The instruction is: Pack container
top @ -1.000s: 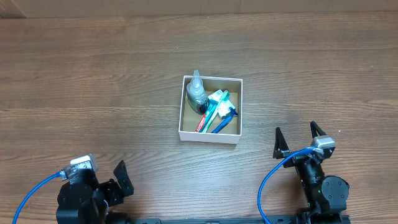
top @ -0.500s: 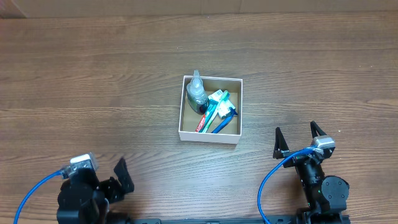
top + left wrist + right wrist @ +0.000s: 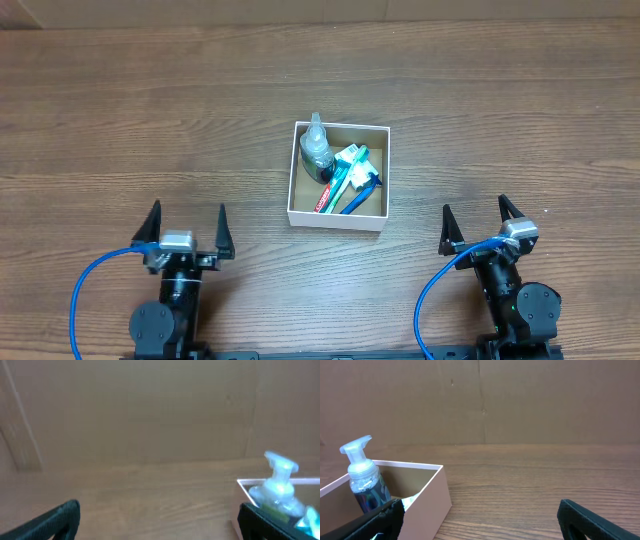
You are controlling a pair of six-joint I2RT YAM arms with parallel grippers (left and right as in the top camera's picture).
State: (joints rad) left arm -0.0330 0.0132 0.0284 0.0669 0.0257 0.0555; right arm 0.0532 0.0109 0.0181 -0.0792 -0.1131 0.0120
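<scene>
**Packed box sitting mid-table, both grippers spread wide and holding nothing**

The square, shallow cardboard box (image 3: pixel 335 220), white outside and brown inside and without a lid, is sitting flat near the middle of the dark wooden table (image 3: pixel 150 100). Inside it, a clear pump bottle (image 3: pixel 317 150) with a white pump head is occupying the far-left corner. In the right wrist view, its head is rising above the box rim. A white tube (image 3: pixel 338 183) with green and red print is lying slantwise across the box floor, touching the bottle's base. Slim blue-handled items (image 3: pixel 360 192) are crossing over the tube toward the near-right side of the box. Whether they are brushes or razors is too small to tell.

Outward from the box, the right gripper (image 3: pixel 474 205) is hovering on its near-right side, apart from it, with its two black fingers splayed wide and nothing between them. The left gripper (image 3: pixel 188 210) is standing well off to the near-left of the box, its fingers likewise spread wide and gripping nothing. A blue cable (image 3: pixel 82 300) is looping beside the left arm, farther from the box, and another blue cable (image 3: pixel 428 290) is curving beside the right arm. Beyond the box, a plain brown board (image 3: pixel 480 400) is closing off the far edge of the table.
</scene>
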